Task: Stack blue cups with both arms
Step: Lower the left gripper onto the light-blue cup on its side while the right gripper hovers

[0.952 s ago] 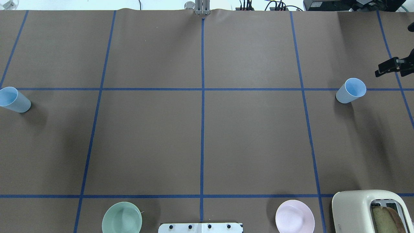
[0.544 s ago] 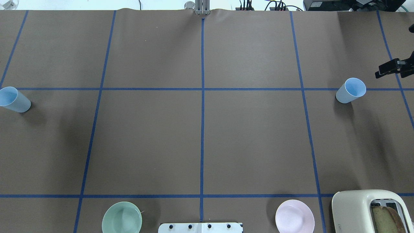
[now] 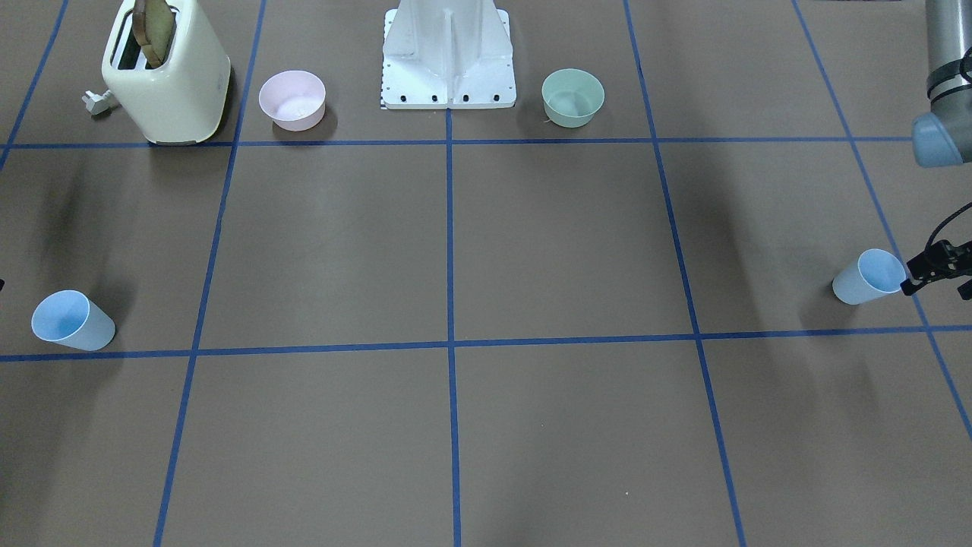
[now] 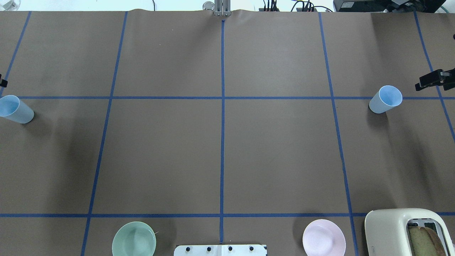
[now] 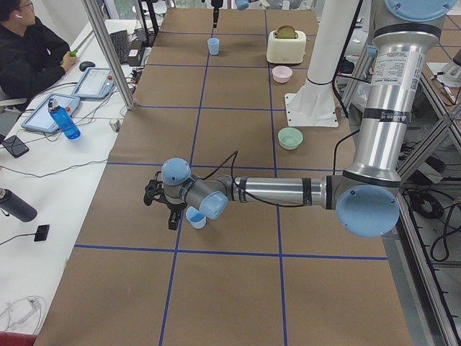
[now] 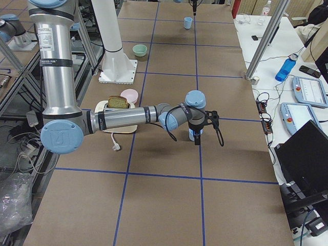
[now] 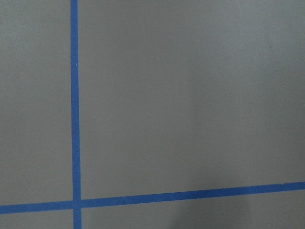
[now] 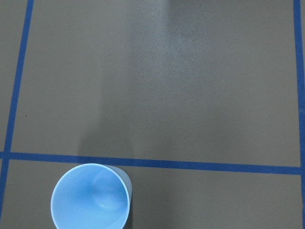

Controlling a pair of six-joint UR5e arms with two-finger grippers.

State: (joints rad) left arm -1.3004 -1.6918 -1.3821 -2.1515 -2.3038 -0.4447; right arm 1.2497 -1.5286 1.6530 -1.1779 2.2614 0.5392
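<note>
Sliding slightly down the top view over the past second, the right pincer (image 4: 430, 79) hangs just right of and beyond the right cup (image 4: 385, 99), while a black tip of the left pincer (image 3: 938, 272) has crept in beside the left cup (image 3: 869, 277). Both cups stand upright, mouths up, long axes vertical, at opposite ends of the table (image 4: 227, 149), well apart; each arm is nearer its own cup. From the right wrist we see its cup low and left of centre, so the pincer is not yet over it; the left wrist shows only table and tape (image 7: 74, 114). Both pincers are cut off by frame edges, so we cannot tell how wide either stands; neither, we judge, holds anything.
</note>
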